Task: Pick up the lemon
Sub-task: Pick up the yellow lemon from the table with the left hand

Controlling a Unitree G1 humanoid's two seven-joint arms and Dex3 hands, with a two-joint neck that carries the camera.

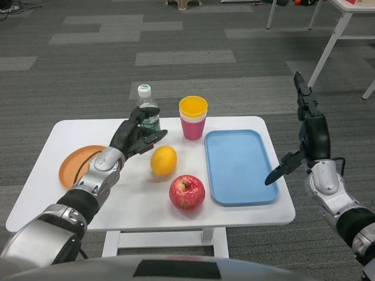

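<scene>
Lemon (163, 160) on table (41, 193), beside apple (187, 192).
Left hand (136, 138) just left of it, fingers spread, holding nothing; right hand (307, 132) raised beyond tray (240, 166), fingers apart.

yellow lemon (163, 160), red apple (187, 192), blue tray (240, 170), orange plate (75, 165)

On the worktop (246, 216) the lemon (163, 160) lies between plate (75, 164) and tray (240, 167). The apple (187, 192) sits before it; bottle (147, 108) and cups (193, 117) stand behind.
</scene>
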